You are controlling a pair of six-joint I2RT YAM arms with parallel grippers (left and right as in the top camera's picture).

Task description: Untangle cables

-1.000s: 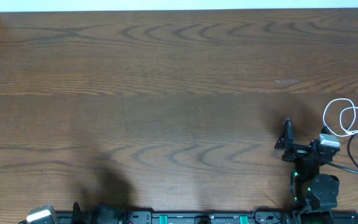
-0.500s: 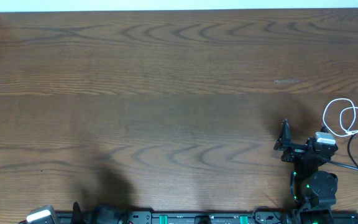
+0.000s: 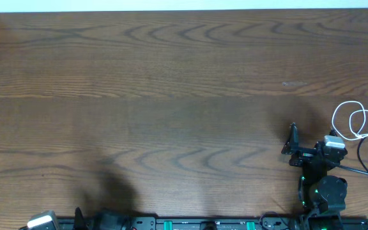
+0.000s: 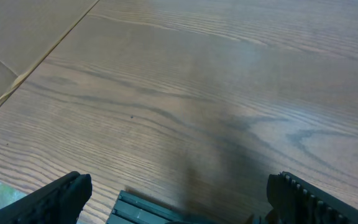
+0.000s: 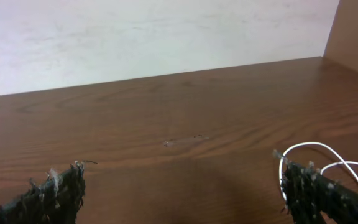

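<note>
**Both jaws released, cables lying off to the right**

We start at the right gripper (image 5: 178, 167). Its jaws are spread wide and there is nothing between them, just bare wood. Both frayed black fingers (image 5: 58, 190) sit low at the corners of the wrist view, holding nothing.

Moving outward, we pick up the white cable (image 3: 363, 112) on the outer, right-hand side of that gripper. In the wrist view a thin white arc rises just behind the right-hand finger, and we cannot tell from there whether they touch. From overhead the cable lies in a few loose overlapping loops on the table (image 3: 171, 64), clear of the fingertips and beside the wrist, near the table's right edge.

Just below those loops a black cable (image 3: 359, 148) curves across the wood. It runs out past the right arm (image 3: 324, 188), and we cannot make out where it ends. Small plug ends show near the frame edge, too small for us to read.

Ahead of the right jaws the wood runs on to a pale wall (image 5: 135, 37).

Over at the left gripper (image 4: 179, 183), the jaws are also parted wide and grasp nothing. Only wood grain shows between the fingertips, with a green and black base rail (image 4: 145, 208) under them. Both cables lie well away from this gripper, on the far right side.
</note>
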